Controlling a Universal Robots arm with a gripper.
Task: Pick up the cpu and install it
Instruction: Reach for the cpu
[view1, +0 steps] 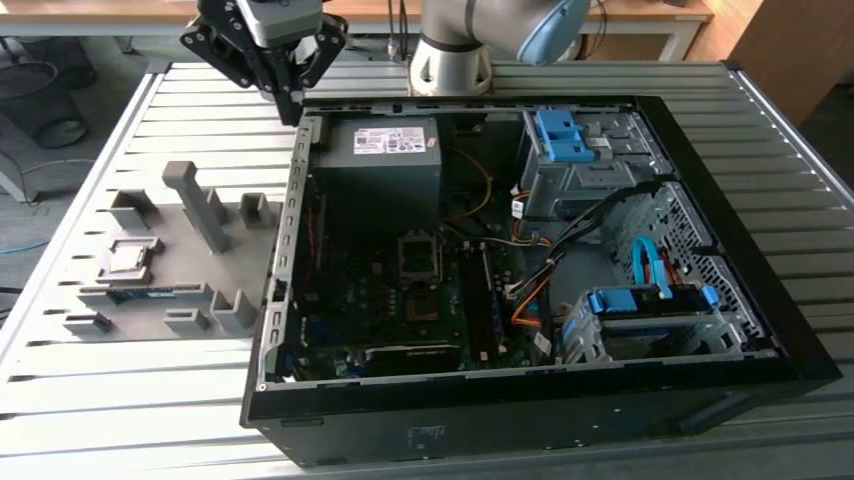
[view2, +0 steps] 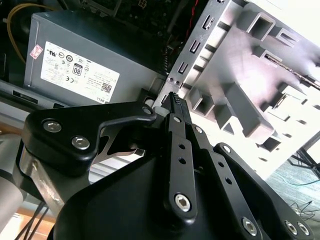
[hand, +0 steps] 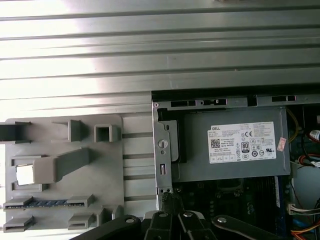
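Cpu (view1: 130, 258), a small flat square silver-topped chip, lies in a recess near the grey plastic fixture plate's (view1: 160, 280) outer edge. Black gripper (view1: 286, 112), jaws pressed together and empty, hangs over the black computer case's (view1: 534, 405) corner. Likely light, rigid, fragile: grasp opposite edges.

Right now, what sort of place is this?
Probably a robotics test bench: an open computer case on a slatted metal table, a grey fixture tray beside it, plus a robot arm.

The cpu (view1: 130, 258), a small flat silver square, lies in a recess of the grey fixture (view1: 187, 268).
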